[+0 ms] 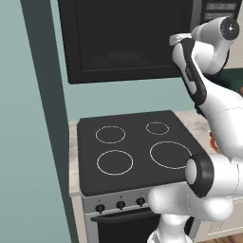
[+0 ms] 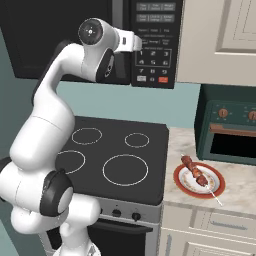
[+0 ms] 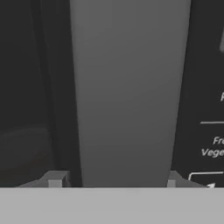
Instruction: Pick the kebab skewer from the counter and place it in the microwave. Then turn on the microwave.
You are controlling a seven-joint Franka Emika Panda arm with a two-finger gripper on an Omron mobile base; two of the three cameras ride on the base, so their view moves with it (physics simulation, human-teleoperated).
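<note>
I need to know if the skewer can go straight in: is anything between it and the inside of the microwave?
Yes. The microwave door is shut, blocking the way in. The gripper straddles its handle. The skewer lies on the plate on the counter.

Counting now: 1 large black boxy microwave (image 2: 100,40) up top, 1 black stovetop (image 1: 135,149) showing 4 white rings, with 5 dark knobs (image 1: 120,204) along its front. On the beige speckled counter (image 2: 240,187): 1 white red-rimmed plate (image 2: 186,182), 1 reddish-brown kebab skewer (image 2: 197,175), 1 dark green toaster oven (image 2: 227,125).
</note>
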